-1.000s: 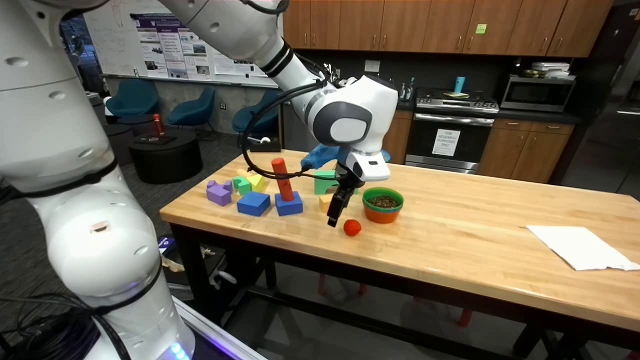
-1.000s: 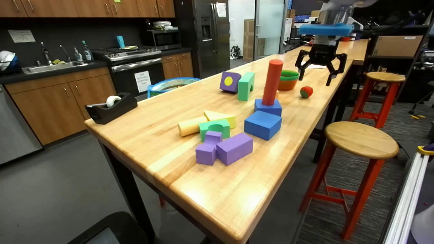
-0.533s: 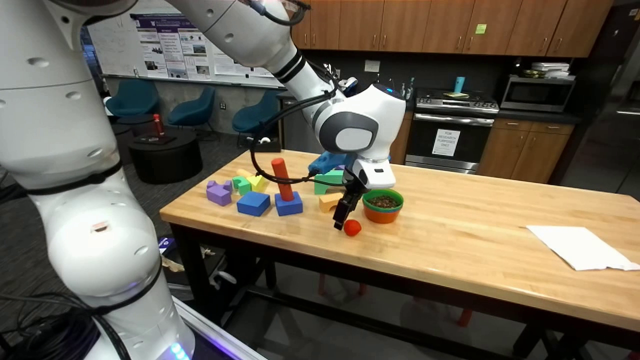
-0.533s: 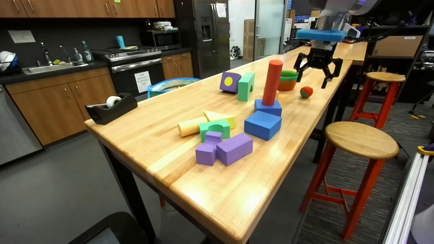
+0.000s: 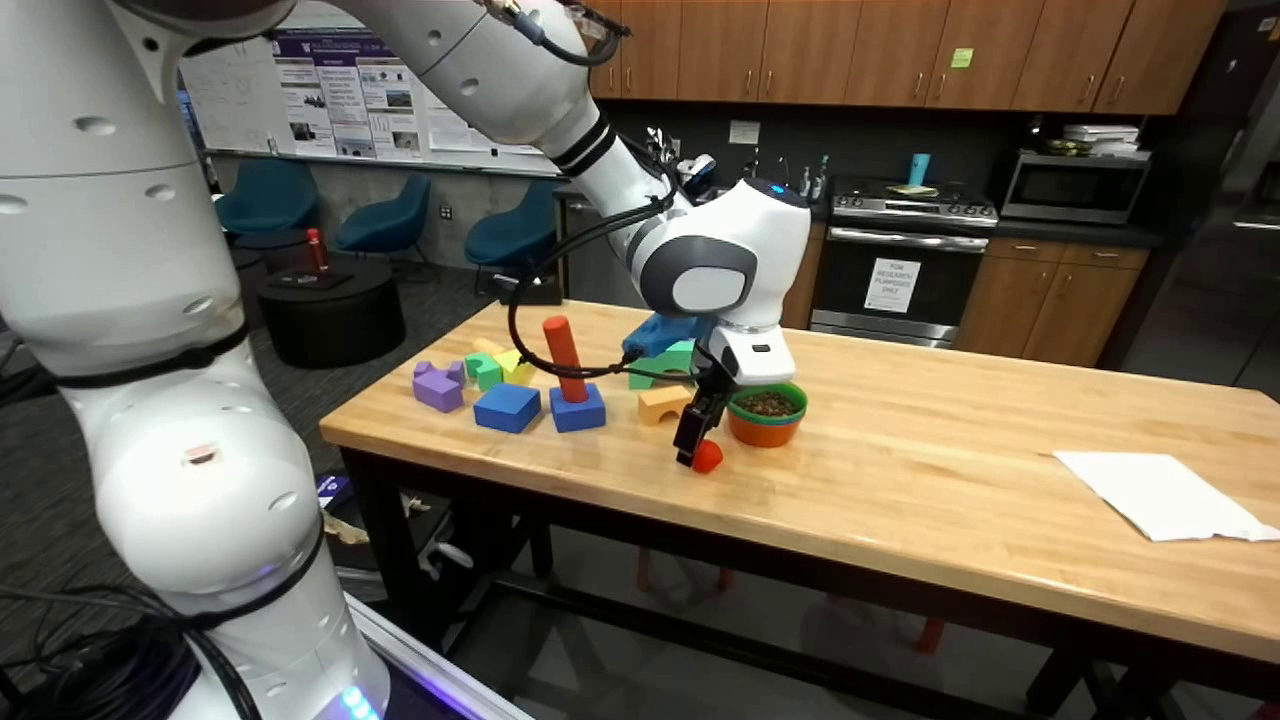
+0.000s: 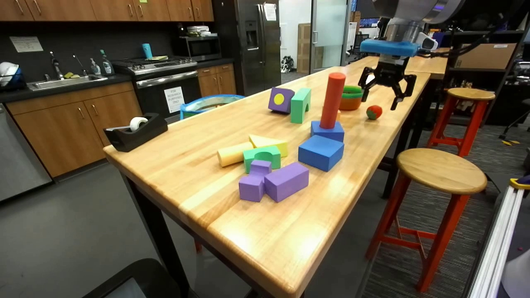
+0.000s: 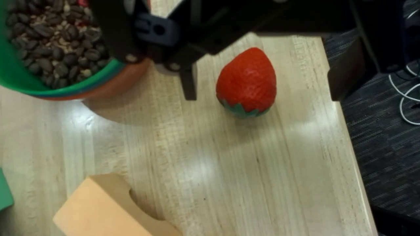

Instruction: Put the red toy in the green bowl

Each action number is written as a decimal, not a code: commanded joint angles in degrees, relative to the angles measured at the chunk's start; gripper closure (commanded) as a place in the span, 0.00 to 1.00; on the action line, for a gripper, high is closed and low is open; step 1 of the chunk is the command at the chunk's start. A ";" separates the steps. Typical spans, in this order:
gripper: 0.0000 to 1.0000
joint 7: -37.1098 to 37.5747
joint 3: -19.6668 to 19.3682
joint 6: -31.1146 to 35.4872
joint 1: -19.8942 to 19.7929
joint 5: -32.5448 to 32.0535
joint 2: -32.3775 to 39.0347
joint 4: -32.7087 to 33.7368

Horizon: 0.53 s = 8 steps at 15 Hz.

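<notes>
gripper [image 6: 379,102] spread wide. red toy [image 7: 246,78], strawberry-shaped, rests on the table [image 7: 223,183]; wrist view puts it between the two fingers [image 7: 188,87], wood visible either side. in an exterior view a finger overlaps the toy [image 5: 708,457], contact can't tell from there. fingertip height: a little above the table.

green bowl [image 7: 19,77] tops a nested stack, thin blue band then orange bowl [image 5: 762,434] below. brown bean-like fill [image 7: 59,52] is plain in the wrist view. in an exterior view the tall red block [image 6: 333,99] cuts across the stack and mostly hides the orange arch block [image 7: 105,209], which the wrist view gives big. purple block [image 6: 282,100] with a yellow dot shows in an exterior view, just beside a green arch block [image 6: 300,106].

edges: table edge runs down the right of the wrist view, dark carpet [image 7: 390,170] past it. toy is near that edge; finger on that side overlaps the edge line.

room: strip of wood between toy and stack. gripper covers part of the bowl rim in the wrist view, clearance can't tell. in an exterior view wood runs from the stack to a white sheet [image 5: 1160,495], well apart.
</notes>
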 commanded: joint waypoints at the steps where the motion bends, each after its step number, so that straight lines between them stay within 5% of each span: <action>1: 0.00 1.19 -0.27 1.41 0.37 0.64 1.00 0.65; 8: 0.00 3.53 -0.23 3.15 0.71 0.67 3.65 1.71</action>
